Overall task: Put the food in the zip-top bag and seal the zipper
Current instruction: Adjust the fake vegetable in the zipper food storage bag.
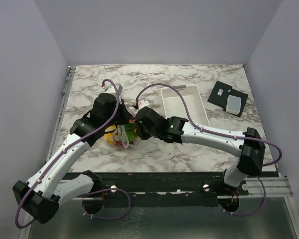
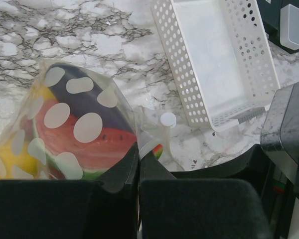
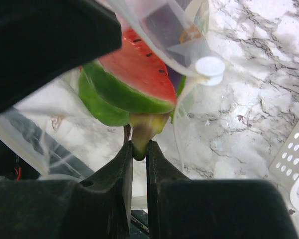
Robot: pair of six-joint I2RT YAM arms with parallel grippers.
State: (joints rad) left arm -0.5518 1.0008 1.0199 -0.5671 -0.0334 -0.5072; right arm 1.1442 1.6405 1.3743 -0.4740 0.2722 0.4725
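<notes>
- The left gripper point(image 2: 139, 167) reaches in from the left side of the marbled surface point(image 1: 89, 89); its fingers are pressed together, with a fold of the zip-top bag point(image 2: 65, 124) caught in the seam between them.
- The zip-top bag sits near the middle of the surface, between the two arms; it is clear film printed with white dots, bulging and crinkled; in the top view it shows only as a small bright bundle point(image 1: 120, 137) just below the left gripper point(image 1: 120, 115).
- Food shows through the film; a yellow piece point(image 2: 10, 157) lies at the left; a watermelon slice point(image 2: 97, 144) is in the middle with a dark purple eggplant point(image 2: 84, 102) above it; the right wrist view adds a green piece point(image 3: 102, 102) under the slice's rind.
- A small white round cap point(image 2: 167, 119) stands just beside the bag's right edge on a strip of clear plastic; whether it belongs to the zipper cannot be told.
- The right gripper point(image 3: 139, 149) comes in from the right; its fingers are nearly together and pinch a yellow-olive tip point(image 3: 142, 132) hanging just under the watermelon slice; whether that tip is food or folded film cannot be told.
- A white perforated basket point(image 1: 165, 102) lies right of the bag, apart from it.
- A black pad point(image 1: 220, 92) with a pale grey block point(image 1: 234, 103) on it lies at the far right.
</notes>
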